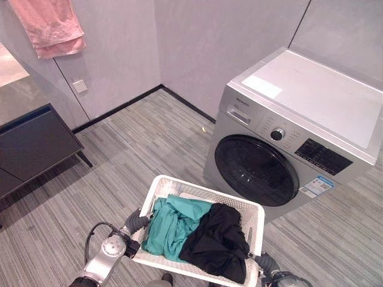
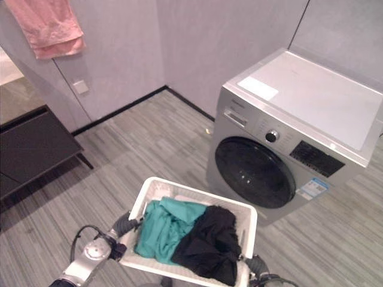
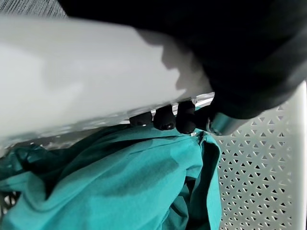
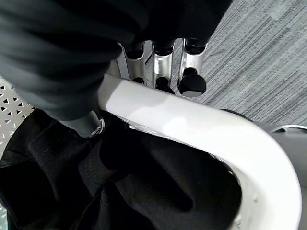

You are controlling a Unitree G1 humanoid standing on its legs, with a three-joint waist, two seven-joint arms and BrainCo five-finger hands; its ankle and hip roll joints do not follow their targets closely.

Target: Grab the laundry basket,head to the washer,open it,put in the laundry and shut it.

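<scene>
A white perforated laundry basket (image 1: 206, 192) is held low in front of me, off the floor. It carries a teal garment (image 1: 170, 224) on the left and a black garment (image 1: 218, 242) on the right. My left hand (image 1: 134, 222) grips the basket's left rim, and its dark fingertips (image 3: 165, 117) curl under that rim above the teal cloth. At the right rim, the fingers (image 4: 163, 62) of my right hand (image 1: 266, 263) wrap over the edge. The silver front-loading washer (image 1: 299, 119) stands just beyond the basket to the right, its dark round door (image 1: 256, 169) shut.
A dark low cabinet (image 1: 33, 143) stands against the left wall. A pink towel (image 1: 51, 27) hangs high on that wall, with a wall socket (image 1: 79, 86) below it. Grey striped floor (image 1: 143, 143) stretches between the basket, the walls and the washer.
</scene>
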